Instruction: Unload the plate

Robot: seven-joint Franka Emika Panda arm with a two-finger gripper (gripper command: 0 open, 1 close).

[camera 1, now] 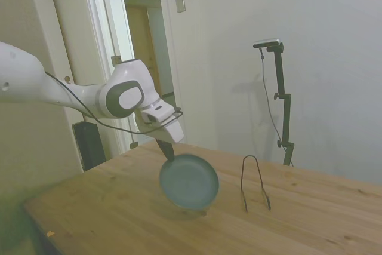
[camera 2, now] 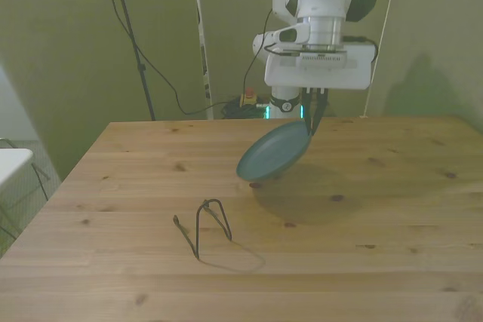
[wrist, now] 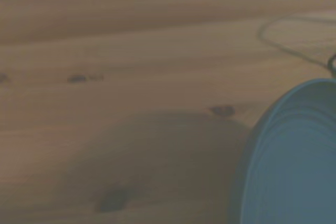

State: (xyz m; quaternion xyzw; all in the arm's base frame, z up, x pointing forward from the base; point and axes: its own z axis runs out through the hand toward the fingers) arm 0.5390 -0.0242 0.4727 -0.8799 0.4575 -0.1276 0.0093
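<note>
The gripper (camera 1: 168, 149) has its two dark fingers (camera 2: 315, 113) pinched narrowly on the upper rim of the plate (camera 1: 189, 181), which hangs tilted and clear of the table (camera 1: 119, 213) — its lower edge just above the boards, a soft shadow beneath it; in the front view the plate (camera 2: 275, 150) slants down toward the front view's left, its broad face turned partly upward. The plate is round, dark teal-green, smooth and plain, with a shallow raised rim; close up in the wrist view its surface (wrist: 294, 156) shows faint concentric curves, though that picture is blurred.

Near the plate but apart from it stands the wire stand (camera 1: 253, 182) — thin dark wire bent into a narrow upright arch with small feet on the table; in the front view the stand (camera 2: 210, 222) lies toward the front view's left and nearer the camera than the plate, with bare wood between them.

The table is pale planked wood with dark knots and visible grain; open boards spread on every side of the plate, and the table's edges are all well away from it; the near corner in the side view and the long near edge in the front view are both unoccupied.
</note>
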